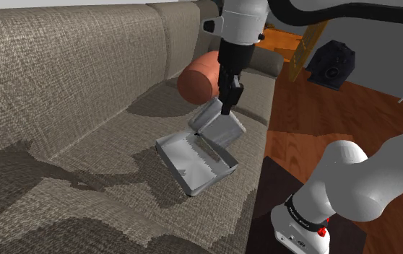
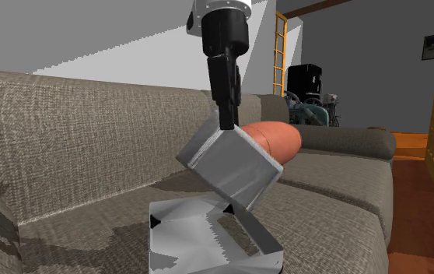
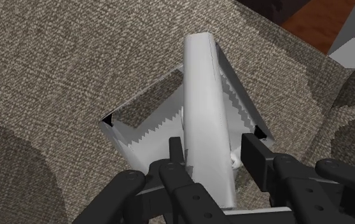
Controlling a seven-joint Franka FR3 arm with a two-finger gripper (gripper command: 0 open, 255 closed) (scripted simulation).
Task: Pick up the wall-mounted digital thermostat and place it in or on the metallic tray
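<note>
A flat grey box, the thermostat (image 1: 220, 128), hangs tilted in the air with my gripper (image 1: 227, 110) shut on its upper edge. Its lower corner is just above the far end of the shiny metallic tray (image 1: 172, 160), which lies on the sofa seat. In the second exterior view the thermostat (image 2: 231, 165) slants under the gripper (image 2: 226, 124), over the tray (image 2: 178, 233). In the wrist view the black fingers (image 3: 176, 156) clasp the thermostat (image 3: 203, 108) edge-on, with the tray (image 3: 132, 137) beneath it.
A reddish-brown bolster cushion (image 1: 198, 79) lies on the grey fabric sofa (image 1: 63, 79) just behind the gripper. The sofa's front edge and a wooden floor (image 1: 337, 115) are at the shoulder view's right. A dark stand top (image 1: 272, 195) sits below my arm.
</note>
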